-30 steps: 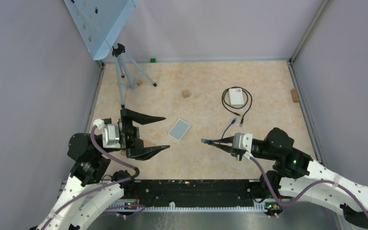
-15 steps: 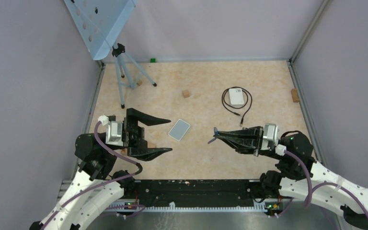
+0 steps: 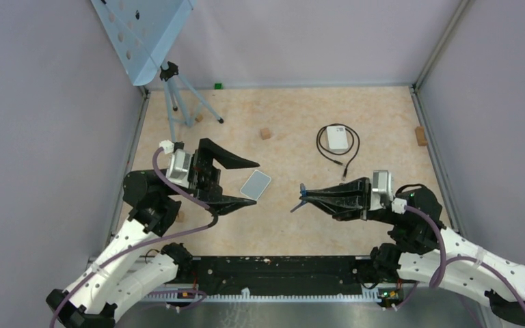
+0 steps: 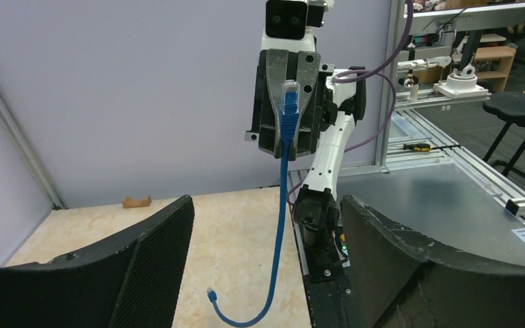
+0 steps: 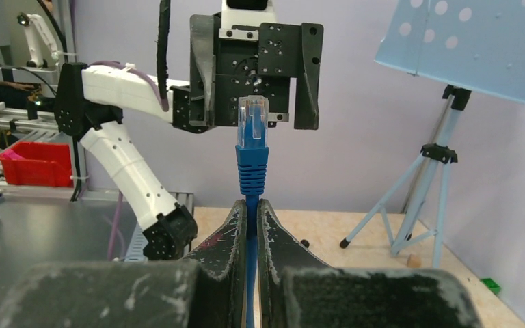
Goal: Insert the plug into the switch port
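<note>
The left pincer (image 3: pixel 255 182) is spread wide, holding nothing. The right pincer (image 5: pixel 251 205) is pinching the blue cable (image 4: pixel 281 205) just behind the plug (image 5: pixel 253 116), up off the worktop (image 3: pixel 294 109). The plug looks light (its clear tip could snap). The cable is floppy, so gripping close is best.

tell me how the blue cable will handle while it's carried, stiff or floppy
Probably floppy: below the right gripper the blue cable hangs slack and curls. Likely light, as a narrow pinch holds it. The short stub up to the plug stands straight, so that end seems stiff.
</note>
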